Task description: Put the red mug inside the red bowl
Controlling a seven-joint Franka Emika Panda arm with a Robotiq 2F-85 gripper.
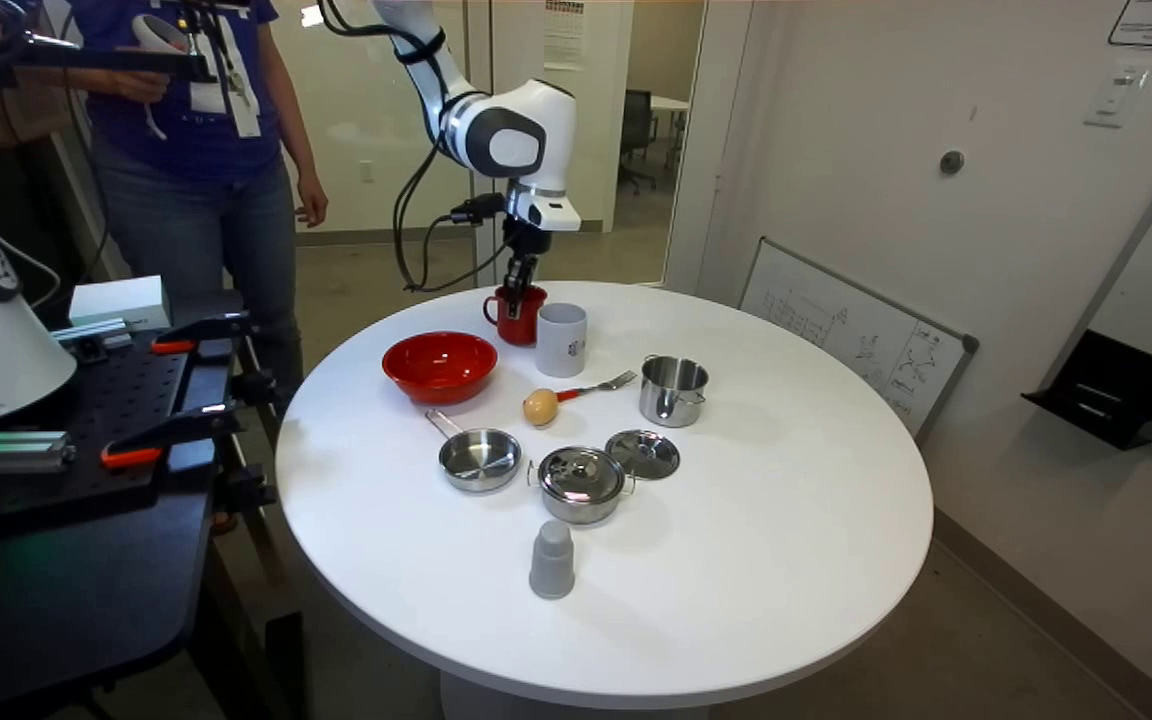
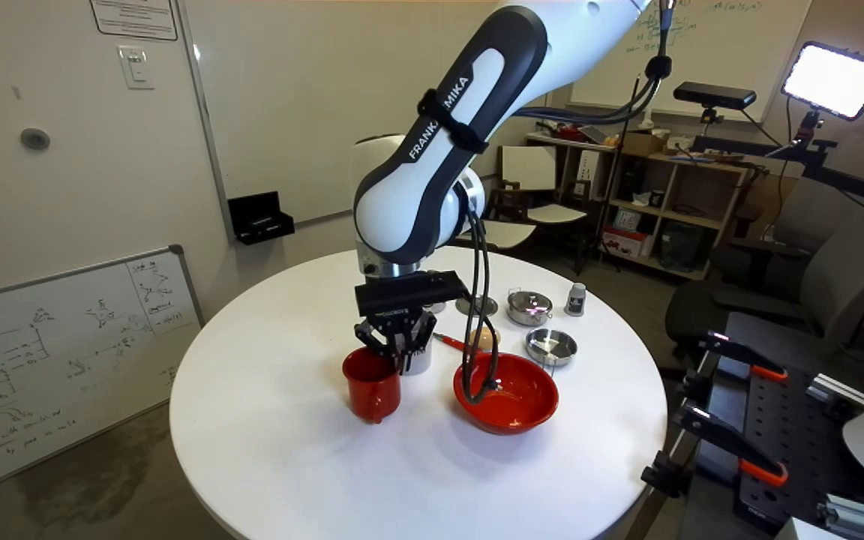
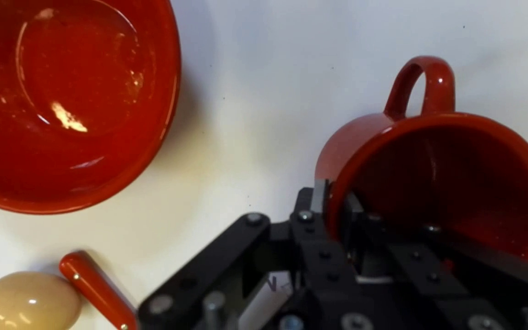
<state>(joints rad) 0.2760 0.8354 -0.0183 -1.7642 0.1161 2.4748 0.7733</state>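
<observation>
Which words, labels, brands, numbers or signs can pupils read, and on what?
"FRANK…MIKA": white-and-black robot arm, black strap between.
Too small or blurred, on:
black tool
leaning white whiteboard
white wall whiteboard
white wall notice
white paper sheet
grey bottle-shaped container
pale grey cylindrical mug

In an exterior view, the surface (image 1: 786, 520) carries the red bowl (image 1: 439, 367) centre-left and a lidded pot (image 1: 582, 485) lower centre.
</observation>
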